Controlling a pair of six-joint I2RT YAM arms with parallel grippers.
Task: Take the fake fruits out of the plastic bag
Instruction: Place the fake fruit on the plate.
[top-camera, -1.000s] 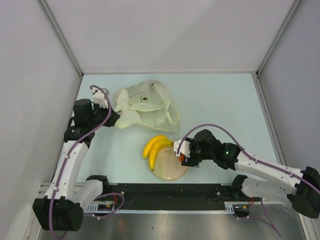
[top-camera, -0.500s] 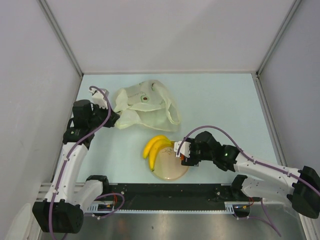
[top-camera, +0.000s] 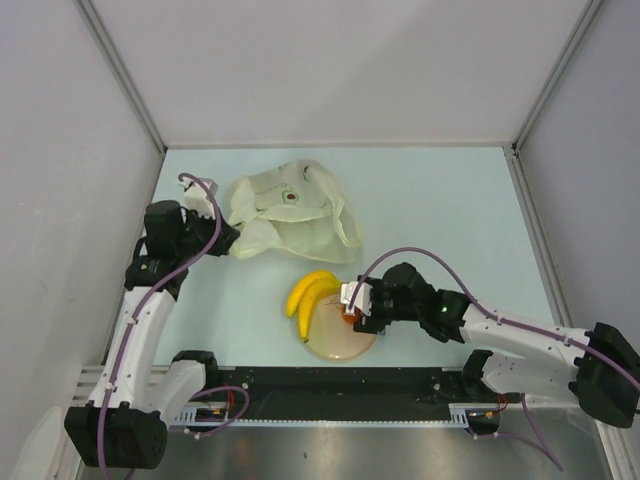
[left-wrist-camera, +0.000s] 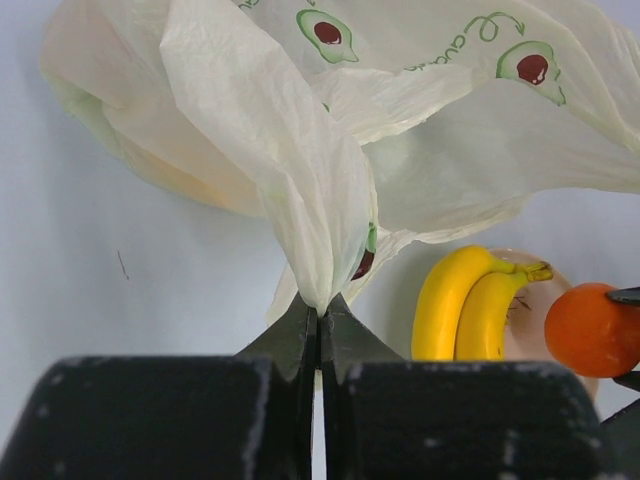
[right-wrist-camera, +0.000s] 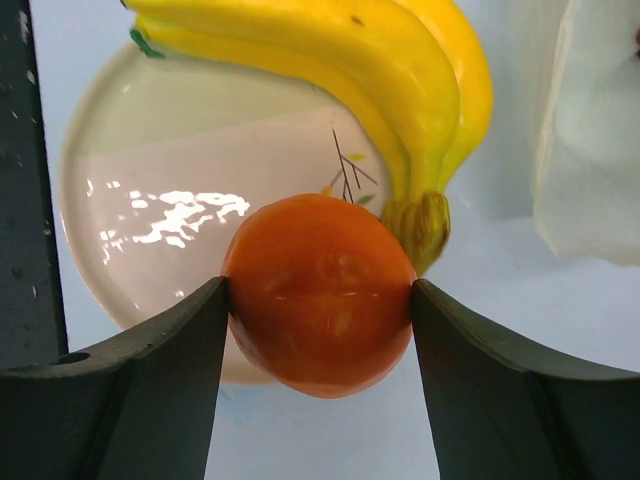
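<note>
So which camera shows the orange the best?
The right wrist camera. There the orange fills the middle, gripped by the right gripper. The left wrist camera shows it small, near the right edge. The top camera shows only a tiny orange speck at that gripper.

The plastic bag (top-camera: 290, 215) is cream with green avocado prints, the banana bunch (top-camera: 310, 297) yellow, the orange (right-wrist-camera: 318, 292) deep orange, the plate (right-wrist-camera: 150, 200) beige, the worktop (top-camera: 440, 210) pale blue.

The light is bright and even, with soft shadows. White glare lies on the plate (right-wrist-camera: 120, 180) close to the right end effector (right-wrist-camera: 320, 290).
</note>
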